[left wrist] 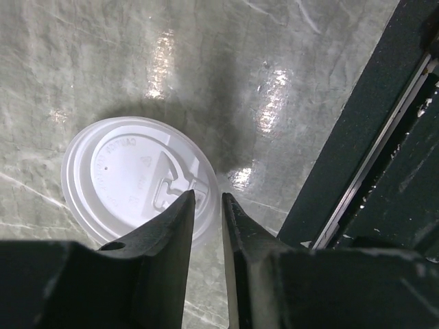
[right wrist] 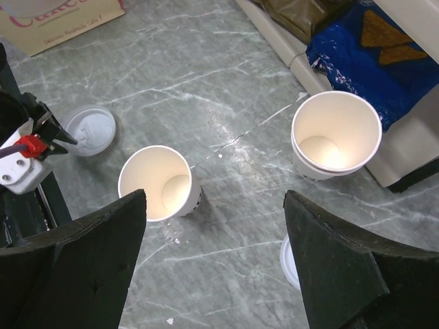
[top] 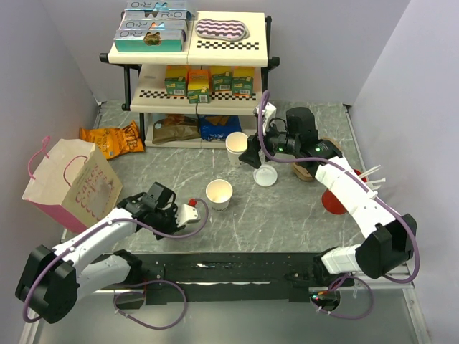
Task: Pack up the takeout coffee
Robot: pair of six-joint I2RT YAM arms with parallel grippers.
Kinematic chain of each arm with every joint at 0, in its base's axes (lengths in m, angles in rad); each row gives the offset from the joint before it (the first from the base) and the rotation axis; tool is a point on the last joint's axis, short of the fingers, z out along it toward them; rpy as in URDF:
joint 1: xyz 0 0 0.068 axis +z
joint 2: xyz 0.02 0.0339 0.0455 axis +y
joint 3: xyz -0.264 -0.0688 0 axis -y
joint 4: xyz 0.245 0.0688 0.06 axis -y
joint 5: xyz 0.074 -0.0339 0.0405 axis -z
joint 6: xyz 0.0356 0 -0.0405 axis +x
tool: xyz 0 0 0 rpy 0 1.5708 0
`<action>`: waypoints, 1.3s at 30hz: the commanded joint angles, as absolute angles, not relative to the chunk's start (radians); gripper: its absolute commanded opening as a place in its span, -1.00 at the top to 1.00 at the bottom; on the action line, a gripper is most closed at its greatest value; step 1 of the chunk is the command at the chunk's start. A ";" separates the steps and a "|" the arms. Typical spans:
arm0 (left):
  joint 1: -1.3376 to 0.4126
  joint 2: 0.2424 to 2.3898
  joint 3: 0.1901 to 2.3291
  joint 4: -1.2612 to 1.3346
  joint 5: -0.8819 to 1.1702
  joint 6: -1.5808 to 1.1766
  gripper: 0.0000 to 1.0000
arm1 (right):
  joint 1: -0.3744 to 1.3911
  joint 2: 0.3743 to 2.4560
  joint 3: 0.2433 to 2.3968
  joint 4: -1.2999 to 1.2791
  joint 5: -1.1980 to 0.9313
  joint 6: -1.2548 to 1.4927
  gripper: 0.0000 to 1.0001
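Grey marble desk: left hand narrowed over a white lid; right hand wide above a lidless cup.

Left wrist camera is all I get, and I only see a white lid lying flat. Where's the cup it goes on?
Observer: A lidless cup stands alone just to the right of your lid, a little farther back.
Operator: Are there more cups?
Observer: Yes, a stack of lidless cups stands in front of the shelf.
Operator: What's the other hand doing?
Observer: The right hand hangs wide open above the gap between the lone cup and the stack, holding nothing.
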State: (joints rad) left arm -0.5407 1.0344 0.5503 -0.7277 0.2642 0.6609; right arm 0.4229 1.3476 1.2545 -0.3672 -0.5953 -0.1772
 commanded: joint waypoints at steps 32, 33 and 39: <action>-0.604 1.016 0.567 -0.756 0.207 0.738 0.98 | 0.422 1.338 1.244 -0.331 -0.578 -0.189 -0.78; -0.604 0.991 0.583 -0.771 0.219 0.736 0.98 | 0.423 1.336 1.247 -0.336 -0.580 -0.181 -0.79; -0.601 0.910 0.794 -0.863 0.323 0.615 0.98 | 0.419 1.309 1.279 -0.382 -0.632 -0.152 -0.73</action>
